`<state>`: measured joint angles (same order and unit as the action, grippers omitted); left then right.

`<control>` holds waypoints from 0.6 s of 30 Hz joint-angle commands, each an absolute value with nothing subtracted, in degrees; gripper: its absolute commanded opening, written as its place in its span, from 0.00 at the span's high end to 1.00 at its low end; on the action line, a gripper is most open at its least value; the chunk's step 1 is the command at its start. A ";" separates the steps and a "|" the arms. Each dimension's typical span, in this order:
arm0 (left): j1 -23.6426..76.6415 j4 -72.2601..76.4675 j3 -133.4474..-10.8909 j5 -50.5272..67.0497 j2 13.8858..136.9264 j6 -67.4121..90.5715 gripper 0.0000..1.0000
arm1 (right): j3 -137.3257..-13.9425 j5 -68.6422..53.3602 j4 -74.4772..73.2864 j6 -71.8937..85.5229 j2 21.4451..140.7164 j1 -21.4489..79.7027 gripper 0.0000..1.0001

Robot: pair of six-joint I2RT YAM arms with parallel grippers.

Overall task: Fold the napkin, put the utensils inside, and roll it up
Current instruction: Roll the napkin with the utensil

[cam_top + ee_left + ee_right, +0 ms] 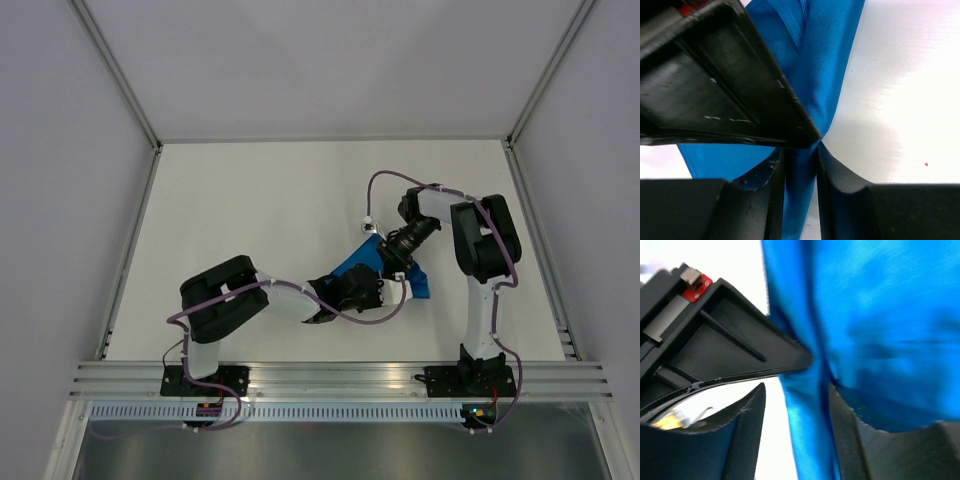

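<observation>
The blue napkin (352, 263) lies bunched near the middle right of the white table (260, 200), mostly covered by both grippers. My left gripper (362, 292) sits at its near side; in the left wrist view it (800, 152) is shut on a narrow fold of the napkin (827, 75) that fills the gap. My right gripper (397, 262) is over the napkin's far side. In the right wrist view it (796, 390) is open, with a napkin (880, 315) fold against the right finger (850, 435) and bare table beside the left one. The knife is out of view.
Each wrist view shows the other gripper's black body close by (715, 85) (715, 335). Grey walls enclose the table on three sides. A metal rail (340, 378) runs along the near edge by the arm bases.
</observation>
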<state>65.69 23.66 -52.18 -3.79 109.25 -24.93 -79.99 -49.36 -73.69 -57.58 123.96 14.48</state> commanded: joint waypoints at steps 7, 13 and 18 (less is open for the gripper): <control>61.26 12.05 -53.61 11.86 111.71 -16.88 0.98 | -73.57 -42.01 -43.61 -40.26 103.65 11.00 0.37; 55.30 6.60 -58.25 21.43 113.81 -12.57 0.98 | -66.81 -42.36 -34.03 -35.69 93.37 7.30 0.36; 50.90 1.69 -62.04 32.06 116.45 -9.24 0.98 | -54.18 -40.69 -23.48 -36.47 81.85 6.15 0.36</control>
